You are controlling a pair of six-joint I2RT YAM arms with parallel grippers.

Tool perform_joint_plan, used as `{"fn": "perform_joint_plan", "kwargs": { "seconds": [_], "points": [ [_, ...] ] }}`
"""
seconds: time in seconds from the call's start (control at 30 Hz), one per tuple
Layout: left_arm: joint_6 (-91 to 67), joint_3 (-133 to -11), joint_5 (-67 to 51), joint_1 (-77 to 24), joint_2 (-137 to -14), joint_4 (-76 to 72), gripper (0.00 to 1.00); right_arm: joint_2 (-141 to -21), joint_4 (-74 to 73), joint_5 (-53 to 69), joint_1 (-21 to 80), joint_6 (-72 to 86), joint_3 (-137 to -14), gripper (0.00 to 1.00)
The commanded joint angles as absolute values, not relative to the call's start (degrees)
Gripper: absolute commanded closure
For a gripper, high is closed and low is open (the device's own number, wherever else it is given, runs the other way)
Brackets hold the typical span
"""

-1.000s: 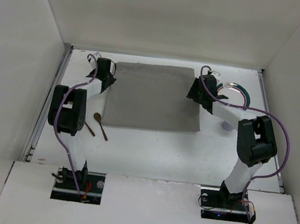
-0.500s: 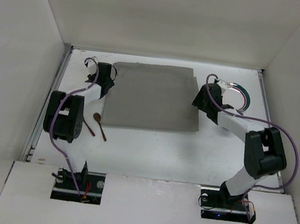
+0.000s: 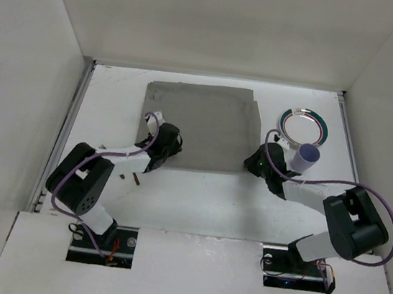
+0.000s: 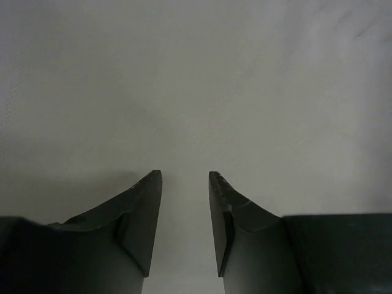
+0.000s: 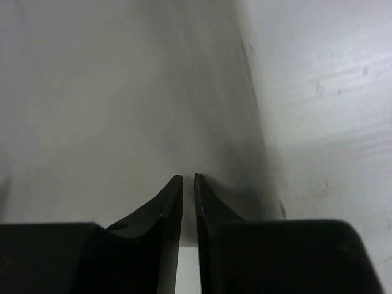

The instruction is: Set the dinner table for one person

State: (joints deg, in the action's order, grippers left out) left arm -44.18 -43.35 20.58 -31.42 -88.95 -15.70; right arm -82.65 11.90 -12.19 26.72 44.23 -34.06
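Note:
The grey mat (image 3: pixel 196 121) lies flat at the middle back of the dinner table (image 3: pixel 196 201). My left gripper (image 3: pixel 174 137) hovers over the mat's near left corner. In the left wrist view it (image 4: pixel 185 174) is open, with only mat cloth (image 4: pixel 196 79) beyond its jaws. My right gripper (image 3: pixel 254 162) is at the mat's near right corner. In the right wrist view it (image 5: pixel 188 176) is closed to a thin slit on the mat's edge (image 5: pixel 110 92), with white table (image 5: pixel 331 92) to the right.
A white plate with a green rim (image 3: pixel 303 125) sits at the back right, and a pale blue cup (image 3: pixel 307 156) stands just in front of it. Two brown spoons (image 3: pixel 136 178) lie near the left forearm, mostly hidden by it. Metal rails (image 3: pixel 68 130) line the table's sides.
Both arms drew back from midway along the mat's sides to its near corners. The left jaws opened and the right jaws closed. The cup is now uncovered.

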Motion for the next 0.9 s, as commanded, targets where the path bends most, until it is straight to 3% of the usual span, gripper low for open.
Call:
{"fn": "perform_joint_plan", "kwargs": {
  "seconds": [0.0, 0.4, 0.67, 0.87],
  "points": [
    [-51.6, -36.4, 19.3, -29.9, -87.0, -19.3, 0.67, -83.8, 21.0, -8.8, 26.1, 53.1, -30.3, 0.83],
    [-51.1, -22.5, 19.6, -26.0, -72.2, -16.8, 0.66, -79.8, 17.9, -12.0, 25.4, 57.1, -25.8, 0.84],
    [-47.3, -25.4, 19.9, -29.3, -62.5, -13.3, 0.66, -72.2, 10.8, -11.9, 26.8, 51.2, -30.3, 0.46],
    [-40.9, -30.8, 23.8, -37.6, -63.2, -16.8, 0.62, -62.7, -1.7, -19.0, 31.2, 44.4, -38.5, 0.36]
  ]
}}
